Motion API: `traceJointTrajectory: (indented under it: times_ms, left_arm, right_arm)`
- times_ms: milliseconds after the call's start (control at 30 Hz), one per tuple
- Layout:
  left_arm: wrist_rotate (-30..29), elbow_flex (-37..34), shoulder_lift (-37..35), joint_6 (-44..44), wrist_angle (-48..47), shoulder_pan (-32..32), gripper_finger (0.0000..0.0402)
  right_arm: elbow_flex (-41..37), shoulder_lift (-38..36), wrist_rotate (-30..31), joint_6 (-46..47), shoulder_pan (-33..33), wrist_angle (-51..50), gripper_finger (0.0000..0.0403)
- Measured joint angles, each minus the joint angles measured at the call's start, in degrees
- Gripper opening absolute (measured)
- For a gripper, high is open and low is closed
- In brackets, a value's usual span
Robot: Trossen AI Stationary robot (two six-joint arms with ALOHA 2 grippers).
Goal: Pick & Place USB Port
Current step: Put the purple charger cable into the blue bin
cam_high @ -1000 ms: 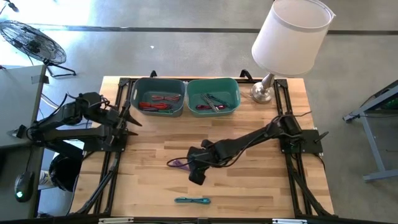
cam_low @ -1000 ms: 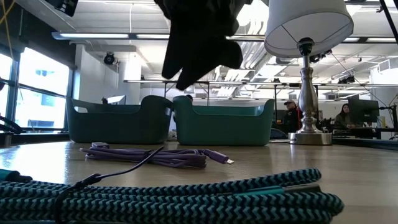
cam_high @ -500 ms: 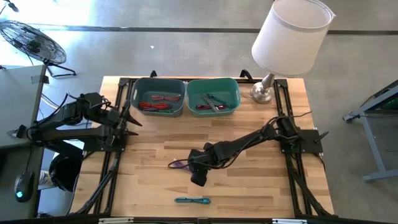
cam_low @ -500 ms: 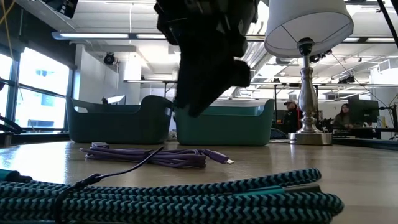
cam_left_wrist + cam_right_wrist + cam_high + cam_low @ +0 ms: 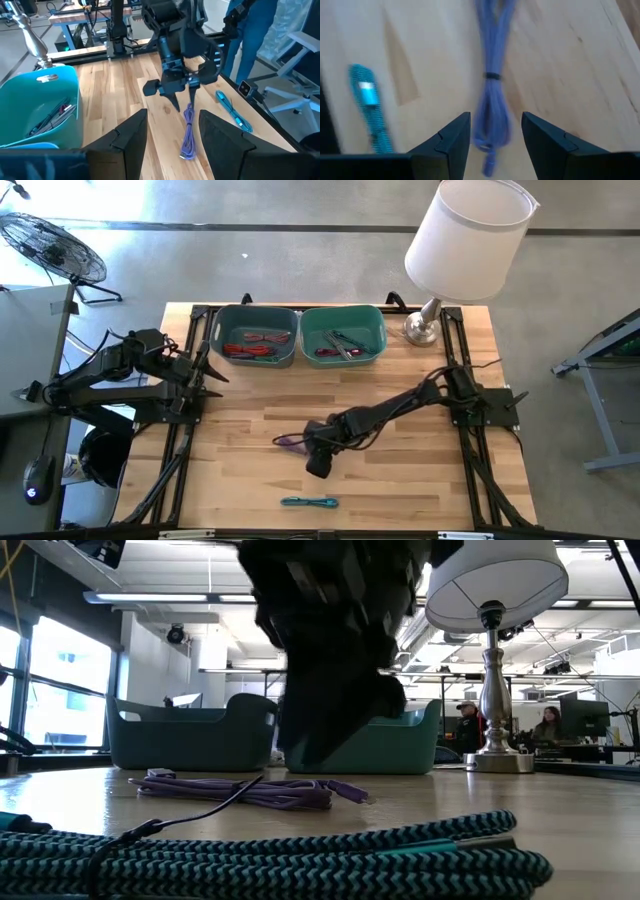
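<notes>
Left gripper at left edge of table, idle, fingers apart, nothing between them. Left teal bin at upper centre of high view holds red cables; right teal bin beside it holds dark cables. Purple USB cable, bundled, lies at table centre. Right gripper just over its right end, fingers spread astride bundle, not clamped. Teal braided cable near lower edge. Lamp at upper right corner.
</notes>
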Motion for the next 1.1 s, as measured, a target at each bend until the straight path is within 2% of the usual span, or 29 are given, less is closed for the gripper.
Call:
traceJointTrajectory:
  times_ms: [400,833,967,1100]
  left_arm:
    - [-0.17,0.0,0.02,0.46,-1.6,0.0,0.0174]
    - [-2.92,0.0,0.02,0.9,-2.3,0.02,0.0174]
    - [-3.17,0.0,0.02,0.9,-2.67,0.02,0.0174]
    - [-3.17,0.0,0.02,0.9,-2.69,0.02,0.0174]
  right_arm:
    - [-4.11,-0.02,-2.87,0.46,-0.24,4.71,0.017]
    - [-9.43,-0.31,-4.9,2.96,-0.29,11.62,0.0167]
    - [-9.83,-0.33,-4.42,3.63,-0.29,11.58,0.014]
    - [-9.94,-0.31,-4.61,3.97,-0.61,11.26,0.0073]
